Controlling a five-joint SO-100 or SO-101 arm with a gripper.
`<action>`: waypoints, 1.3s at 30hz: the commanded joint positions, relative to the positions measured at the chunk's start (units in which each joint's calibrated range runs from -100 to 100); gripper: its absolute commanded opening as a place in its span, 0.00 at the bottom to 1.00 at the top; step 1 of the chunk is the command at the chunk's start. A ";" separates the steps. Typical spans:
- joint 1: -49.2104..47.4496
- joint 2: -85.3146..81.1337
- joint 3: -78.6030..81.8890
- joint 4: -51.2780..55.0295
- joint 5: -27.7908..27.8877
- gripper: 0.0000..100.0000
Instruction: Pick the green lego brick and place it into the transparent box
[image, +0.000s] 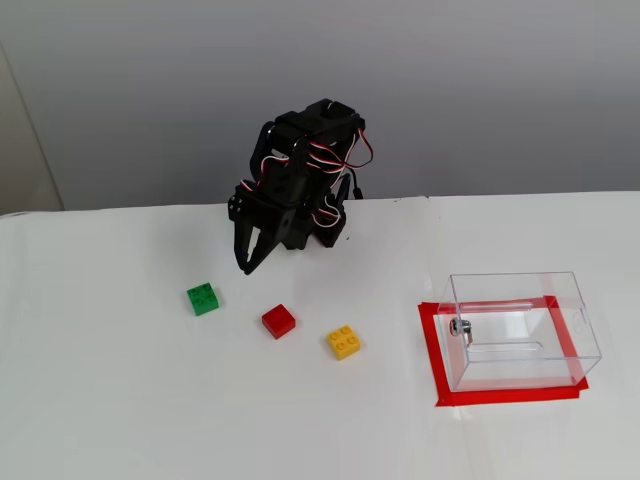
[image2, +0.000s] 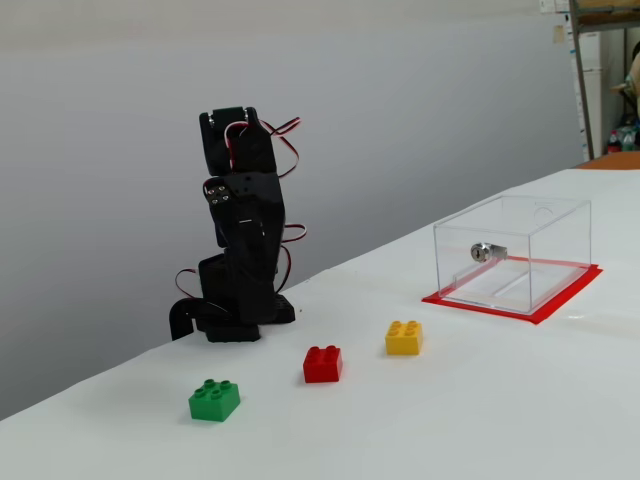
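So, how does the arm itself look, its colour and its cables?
The arm is black plastic, built of blocky segments. Red, white and black cables loop loosely around its upper joints. The gripper has two dark, pointed fingers. Small silver screws show on one side. No markings are visible.

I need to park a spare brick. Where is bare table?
Free: the wide stretch between the small yellow brick and the clear plastic box, and the near edge in front of all bricks. Crowded: the row from the green brick past the red brick, below the gripper.
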 joint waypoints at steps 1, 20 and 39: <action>2.15 1.98 -2.44 3.53 -1.71 0.02; 8.65 16.74 -5.88 -1.08 -7.03 0.02; 16.56 39.82 -18.08 -1.08 -6.51 0.02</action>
